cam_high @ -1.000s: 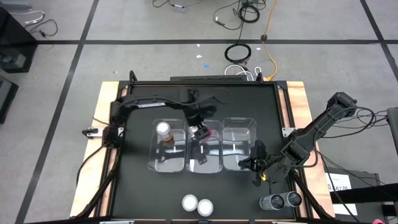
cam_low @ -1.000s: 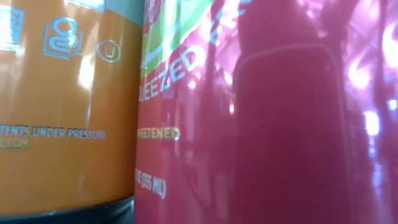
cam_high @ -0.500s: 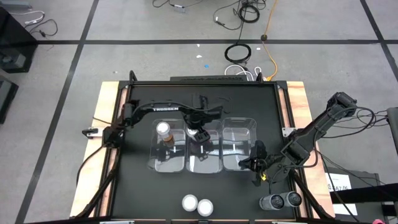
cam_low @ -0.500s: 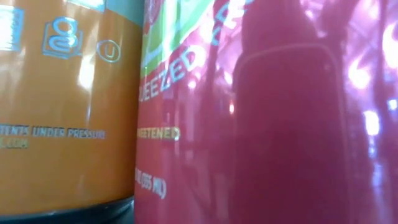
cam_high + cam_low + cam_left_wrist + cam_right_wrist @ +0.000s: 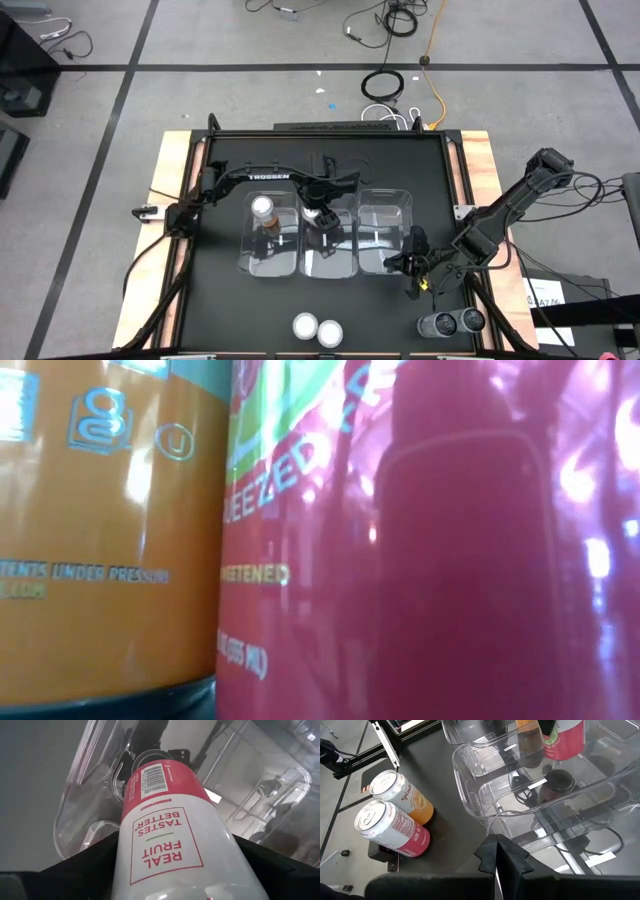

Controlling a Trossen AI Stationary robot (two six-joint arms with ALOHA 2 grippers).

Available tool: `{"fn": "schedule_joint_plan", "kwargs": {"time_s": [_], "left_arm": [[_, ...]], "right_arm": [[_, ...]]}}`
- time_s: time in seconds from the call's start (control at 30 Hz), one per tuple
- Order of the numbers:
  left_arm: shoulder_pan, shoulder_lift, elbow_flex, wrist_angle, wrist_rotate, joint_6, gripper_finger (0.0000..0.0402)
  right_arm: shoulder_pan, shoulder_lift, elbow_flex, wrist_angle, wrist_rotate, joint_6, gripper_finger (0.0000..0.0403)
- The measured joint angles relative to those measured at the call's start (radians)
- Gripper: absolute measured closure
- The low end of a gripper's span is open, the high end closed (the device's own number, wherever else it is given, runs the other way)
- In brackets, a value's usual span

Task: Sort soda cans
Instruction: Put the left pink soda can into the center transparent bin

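Your left gripper (image 5: 318,212) hangs over the middle bin (image 5: 330,262), its fingers clamped on a red can (image 5: 167,835) that it holds inside the bin's clear walls; the left wrist view shows the can's barcode end pointing down into the bin. In the right wrist view the same can (image 5: 563,739) hangs just above the bin's floor, though through the plastic you can't tell whether it touches.

One orange can (image 5: 263,209) stands in the left bin (image 5: 270,258). The right bin (image 5: 385,215) sits beside the middle one.

Your right gripper (image 5: 411,262) waits at the right bin's near corner, fingers (image 5: 492,852) closed on nothing.

Near the table's (image 5: 220,300) front edge, an orange can (image 5: 305,325) and a red can (image 5: 329,332) stand touching; the low view is filled by these two, orange (image 5: 105,530) and red (image 5: 430,550). Two dark cans (image 5: 451,322) stand side by side at the front right corner.
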Motion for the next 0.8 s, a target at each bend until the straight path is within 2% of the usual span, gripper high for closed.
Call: {"fn": "schedule_joint_plan", "kwargs": {"time_s": [0.3, 0.8], "left_arm": [[-0.006, 0.007, -0.006, 0.048, -0.003, 0.0, 0.0077], [-0.028, 0.062, -0.01, 0.022, -0.003, 0.007, 0.0077]], "right_arm": [[0.0, 0.0, 0.0, 0.0, -0.003, 0.002, 0.0403], [0.0, 0.0, 0.0, 0.006, -0.008, 0.015, 0.0403]]}}
